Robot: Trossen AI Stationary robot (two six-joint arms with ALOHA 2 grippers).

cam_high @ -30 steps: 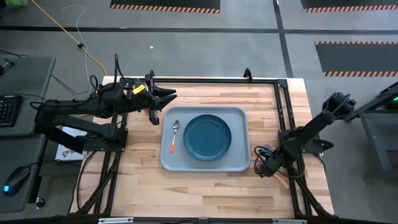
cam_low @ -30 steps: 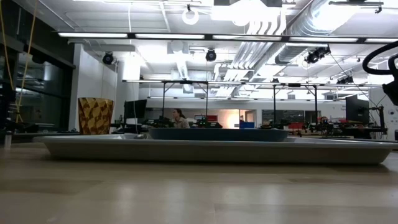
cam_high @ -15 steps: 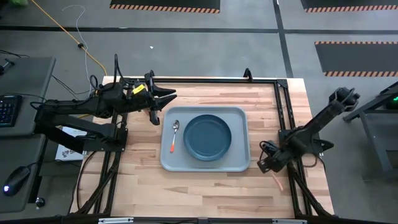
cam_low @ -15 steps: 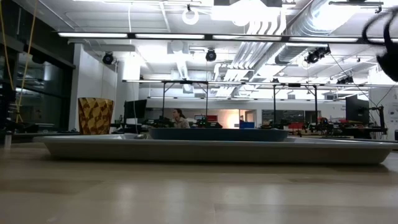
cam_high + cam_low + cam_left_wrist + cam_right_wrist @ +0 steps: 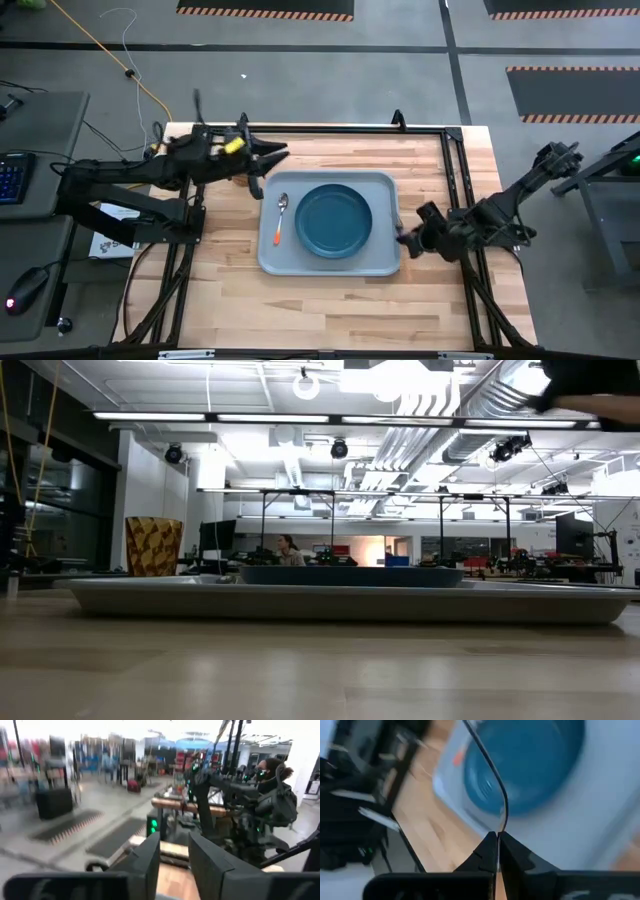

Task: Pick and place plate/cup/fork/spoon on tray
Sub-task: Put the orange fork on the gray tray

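The grey-blue tray lies mid-table with the dark blue plate on it and the spoon on its left part. My right gripper hovers at the tray's right edge, shut on the fork, which shows in the right wrist view as a thin curved metal strip seen edge-on. My left gripper is open and empty over the tray's far left corner. The amber cup stands past the tray's left end in the low view. My left arm hides it in the high view. My right gripper pinches the fork's thin metal part between its two fingertips. The strip runs on past the fingertips and out over the tray, clear of it. The fork's brown handle shows at the top right of the low view.
A black frame rail runs along the table's right side under my right arm. Bare wood lies in front of the tray. A person stands in the room beyond the table.
My right gripper has gone up and toward the table's left, from the near right part of the table to the tray's right edge, staying shut on the fork. My left gripper has shifted a little toward the table's right.
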